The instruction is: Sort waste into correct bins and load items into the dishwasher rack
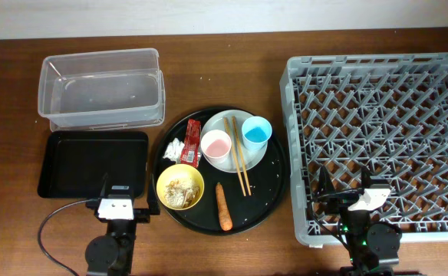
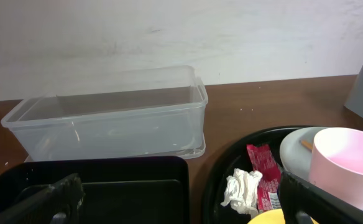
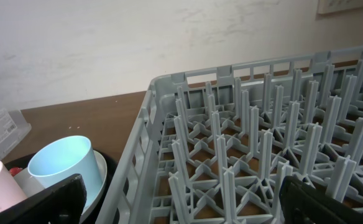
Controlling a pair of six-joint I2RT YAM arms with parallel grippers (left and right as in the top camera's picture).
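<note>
**Desk (image 1: 232, 57), brown wood, seen from overhead**

1. Clear tub (image 1: 101, 92): at 10 o'clock on the desk, long side toward the wall.
2. Black tray (image 1: 86, 161): directly at the tub's 6 o'clock, just beside it.
3. Round black tray (image 1: 274, 192): desk centre, between the black tray and the rack. It carries items 4 to 12.
4. Plate (image 1: 225, 123): pale grey, at the round tray's 1 o'clock.
5. Pink cup (image 1: 215, 144): upright on the plate, at its 9 o'clock.
6. Blue cup (image 1: 256, 132): upright on the plate, at its 3 o'clock.
7. Chopsticks (image 1: 241, 157): a pair lying between the two cups, pointing 12 to 6, with the near ends past the plate rim.
8. Red wrapper (image 1: 192, 142): at the tray's 10 o'clock, just beside the pink cup.
9. Tissue (image 1: 173, 149): crumpled, at 9 o'clock, touching the wrapper.
10. Yellow bowl (image 1: 163, 184): at 7 o'clock.
11. Food scraps (image 1: 179, 192): beige, inside the bowl.
12. Carrot (image 1: 222, 207): at 6 o'clock, lying lengthwise.
13. Dishwasher rack (image 1: 377, 61): grey, pegged, filling the desk's 3 o'clock side.
14. Left claw (image 2: 180, 182): fingers spread wide with nothing between them, over the black tray's 5 o'clock corner.
15. Right claw (image 3: 183, 183): fingers spread wide, gripping nothing, over the rack's 7 o'clock area.
</note>
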